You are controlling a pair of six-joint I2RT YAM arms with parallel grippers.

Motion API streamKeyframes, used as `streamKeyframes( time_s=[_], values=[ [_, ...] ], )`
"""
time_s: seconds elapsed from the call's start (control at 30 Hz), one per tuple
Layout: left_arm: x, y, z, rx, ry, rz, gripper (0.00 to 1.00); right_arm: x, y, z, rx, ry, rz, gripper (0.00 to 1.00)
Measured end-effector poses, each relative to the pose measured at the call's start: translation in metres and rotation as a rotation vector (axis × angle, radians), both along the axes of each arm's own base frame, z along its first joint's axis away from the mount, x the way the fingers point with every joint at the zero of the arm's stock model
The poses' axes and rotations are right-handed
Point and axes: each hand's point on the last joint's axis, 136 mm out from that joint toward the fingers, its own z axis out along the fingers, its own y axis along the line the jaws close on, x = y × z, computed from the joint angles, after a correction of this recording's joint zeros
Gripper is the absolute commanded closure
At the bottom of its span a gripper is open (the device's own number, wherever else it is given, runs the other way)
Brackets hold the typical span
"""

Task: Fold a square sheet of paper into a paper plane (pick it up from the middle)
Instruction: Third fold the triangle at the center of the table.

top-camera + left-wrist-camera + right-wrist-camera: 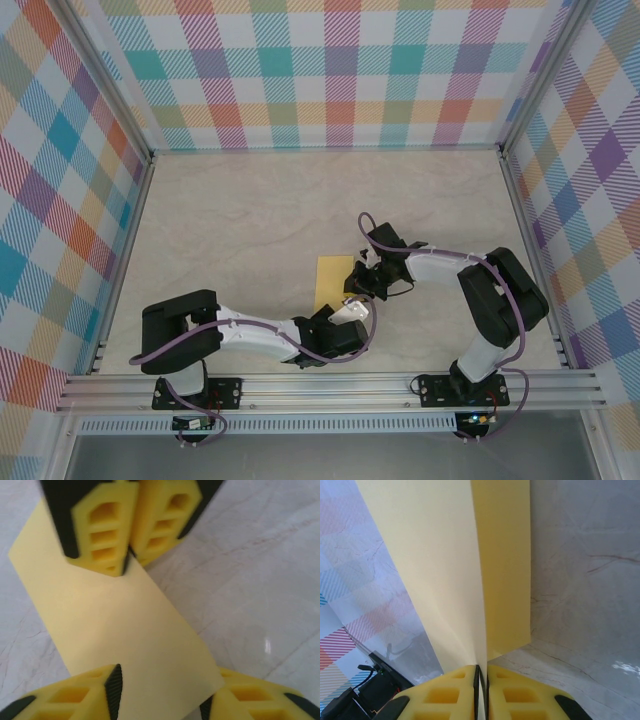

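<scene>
The right pincer (481, 677) is clenched on the right edge of the yellow paper (445, 570), holding a flap raised, apparently for folding. The left pincer (161, 697) hangs released astride the near corner, probably to pin it mid-desk (230, 220).

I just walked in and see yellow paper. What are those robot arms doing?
They are folding a paper on the table. The right gripper is shut on the paper and holds part of it up along a crease. The left gripper is open over the paper's other end. It does not look like a plane yet.
</scene>
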Motion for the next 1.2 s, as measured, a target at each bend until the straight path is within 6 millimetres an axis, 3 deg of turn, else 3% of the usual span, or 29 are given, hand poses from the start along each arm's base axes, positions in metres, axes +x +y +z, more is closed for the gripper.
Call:
streamKeyframes(
  time_s=[0.2, 0.4, 0.6, 0.7, 0.8, 0.9, 1.03, 1.2],
  values=[
    [0.003, 0.002, 0.003, 0.003, -0.022, 0.012, 1.0, -0.001, -0.001, 0.0, -0.003, -0.003, 0.009, 0.86],
    [0.001, 0.004, 0.008, -0.029, -0.008, 0.005, 1.0, -0.002, -0.002, -0.001, -0.009, 0.002, 0.013, 0.81],
    [0.009, 0.001, 0.019, -0.145, 0.11, 0.001, 1.0, -0.001, -0.012, 0.001, -0.052, -0.019, -0.004, 0.51],
    [0.012, -0.001, 0.021, -0.212, 0.2, -0.007, 1.0, 0.006, -0.023, 0.016, -0.077, -0.078, -0.031, 0.44],
    [0.014, -0.002, 0.018, -0.277, 0.295, -0.007, 1.0, 0.013, -0.035, 0.031, -0.1, -0.139, -0.065, 0.46],
    [0.014, 0.001, 0.011, -0.318, 0.381, -0.008, 1.0, 0.016, -0.041, 0.038, -0.109, -0.175, -0.07, 0.58],
    [0.012, 0.005, 0.003, -0.369, 0.477, 0.001, 1.0, 0.017, -0.036, 0.037, -0.088, -0.18, -0.049, 0.79],
    [0.011, 0.009, -0.002, -0.428, 0.561, 0.011, 1.0, 0.023, -0.026, 0.028, -0.073, -0.151, -0.017, 0.83]
  ],
)
